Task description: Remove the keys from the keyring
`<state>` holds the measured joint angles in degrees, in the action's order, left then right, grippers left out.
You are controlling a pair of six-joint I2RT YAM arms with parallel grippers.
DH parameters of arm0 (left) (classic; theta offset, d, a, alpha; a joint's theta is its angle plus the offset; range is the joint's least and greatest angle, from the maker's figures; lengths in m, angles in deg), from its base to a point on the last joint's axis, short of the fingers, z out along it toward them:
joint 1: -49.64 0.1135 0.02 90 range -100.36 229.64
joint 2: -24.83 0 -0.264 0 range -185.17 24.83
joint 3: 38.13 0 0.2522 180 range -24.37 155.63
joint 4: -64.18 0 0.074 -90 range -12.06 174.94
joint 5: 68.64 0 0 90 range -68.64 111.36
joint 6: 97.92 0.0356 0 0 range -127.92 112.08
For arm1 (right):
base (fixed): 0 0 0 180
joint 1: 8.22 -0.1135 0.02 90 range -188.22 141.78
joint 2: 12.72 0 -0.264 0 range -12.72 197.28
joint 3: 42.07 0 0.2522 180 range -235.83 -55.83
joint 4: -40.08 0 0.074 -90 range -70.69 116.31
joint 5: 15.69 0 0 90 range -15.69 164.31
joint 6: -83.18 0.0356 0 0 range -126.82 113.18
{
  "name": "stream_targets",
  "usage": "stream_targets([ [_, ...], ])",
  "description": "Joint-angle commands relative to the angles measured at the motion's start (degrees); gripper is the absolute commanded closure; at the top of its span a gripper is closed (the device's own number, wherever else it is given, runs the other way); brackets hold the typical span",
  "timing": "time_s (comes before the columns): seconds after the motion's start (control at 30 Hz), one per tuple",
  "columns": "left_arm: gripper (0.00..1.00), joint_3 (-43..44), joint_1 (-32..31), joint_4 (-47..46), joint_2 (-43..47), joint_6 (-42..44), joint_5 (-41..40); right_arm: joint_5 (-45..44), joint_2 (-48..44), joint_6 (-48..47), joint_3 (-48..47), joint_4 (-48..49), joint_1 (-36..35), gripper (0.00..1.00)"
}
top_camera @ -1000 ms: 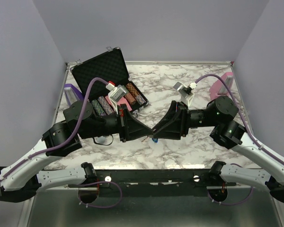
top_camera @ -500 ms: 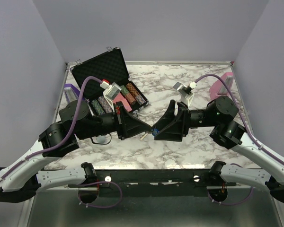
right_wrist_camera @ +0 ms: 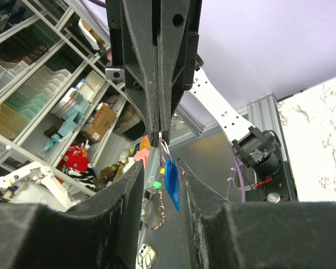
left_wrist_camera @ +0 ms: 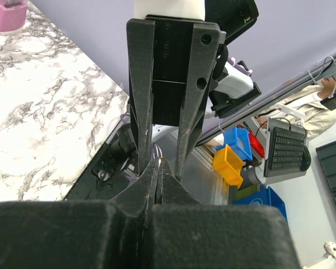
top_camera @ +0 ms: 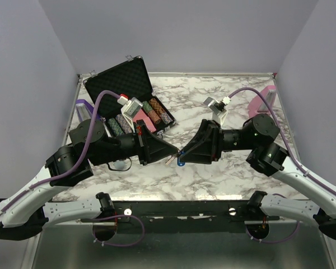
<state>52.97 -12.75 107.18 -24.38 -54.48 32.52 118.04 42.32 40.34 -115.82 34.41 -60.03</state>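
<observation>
The right gripper [right_wrist_camera: 160, 165] is moving back in toward the left gripper [left_wrist_camera: 157, 172] (they were farther apart half a second ago). The left jaws are pinching the keyring [right_wrist_camera: 171, 185] by its thin ring above the marble table [top_camera: 213, 174]. The right jaws are standing slightly apart around the blue tag, holding nothing. The key [top_camera: 170, 160] is apparently still hanging attached, so it probably needs another pull.

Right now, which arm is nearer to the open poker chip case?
Left. The left arm lies just in front of the poker chip case, its wrist overlapping it in the top view. The right arm reaches in from the right side, well apart from it.
</observation>
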Motion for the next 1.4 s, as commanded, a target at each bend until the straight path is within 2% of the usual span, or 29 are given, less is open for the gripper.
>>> stream_targets([
  [0.0, 1.0, 0.2, -0.4, -1.5, 0.5, 0.1, -0.8, -1.0, 0.6, 0.1, -0.3, 1.5, 0.0, 0.64],
  [0.47, 1.0, -1.0, -0.4, -1.8, 0.8, -0.3, -0.6, -1.1, 0.4, 0.1, 0.6, 2.7, 0.0, 0.81],
  [0.7, 1.0, -1.0, -0.4, -1.7, 0.5, -0.3, -0.1, -0.9, 0.3, -0.3, 1.0, 2.9, 0.0, 0.99],
  [0.83, 0.77, -0.9, -0.4, -1.9, 0.3, -0.3, 0.4, -0.9, 0.3, -0.2, 1.1, 2.8, -0.2, 0.99],
  [0.9, 0.61, -0.9, -0.4, -2.2, 0.3, -0.3, 0.4, -0.9, 0.2, -0.2, 1.1, 2.8, -0.1, 0.99],
  [0.97, 0.53, -1.1, -0.4, -2.5, 0.3, -0.3, 0.4, -0.9, 0.1, -0.2, 1.0, 2.6, 0.0, 0.99],
  [1.1, 0.52, -1.8, -0.4, -3.7, 0.2, -0.4, 1.4, -0.9, 0.1, -0.2, 0.9, 2.5, -0.2, 0.99],
  [1.2, 0.55, -2.0, -0.4, -4.1, -0.2, -0.5, 1.9, -0.9, 0.2, -0.1, 0.8, 2.5, 0.0, 0.99],
  [1.37, 0.69, -2.1, -0.4, -4.4, -0.6, -0.3, 2.0, -0.9, 0.2, -0.1, 0.8, 2.4, 0.0, 0.99],
])
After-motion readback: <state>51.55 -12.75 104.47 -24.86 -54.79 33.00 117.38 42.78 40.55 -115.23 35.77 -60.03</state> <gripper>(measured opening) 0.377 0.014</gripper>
